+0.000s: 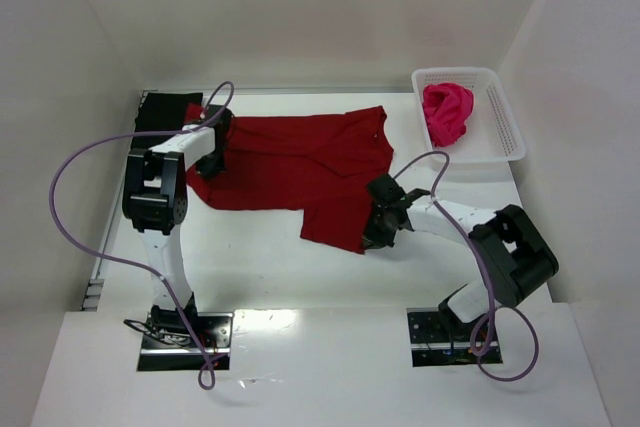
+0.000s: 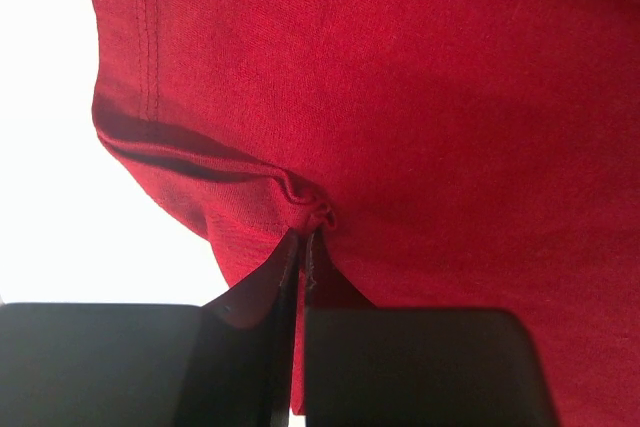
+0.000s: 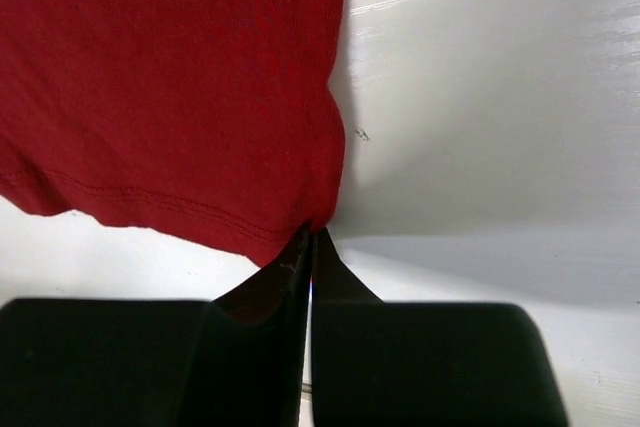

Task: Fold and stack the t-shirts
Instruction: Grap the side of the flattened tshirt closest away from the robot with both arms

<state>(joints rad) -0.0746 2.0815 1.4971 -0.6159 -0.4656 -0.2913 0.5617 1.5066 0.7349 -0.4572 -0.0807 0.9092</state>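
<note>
From above, the dark red t-shirt [image 1: 290,162] lies spread across the middle of the white table [image 1: 250,272]. The left gripper [image 1: 214,147] is at the shirt's left edge and the right gripper [image 1: 376,232] at its near right corner. A pink t-shirt [image 1: 447,112] sits bunched in the white basket [image 1: 505,132] at the far right, and a black t-shirt [image 1: 160,112] lies at the far left corner.

The left wrist camera shows the fingers pressed together, pinching a small gather of red cloth beside a hem.

At the right wrist, the fingers are also pressed together, nipping the corner of the red shirt's hem just above the table.
</note>
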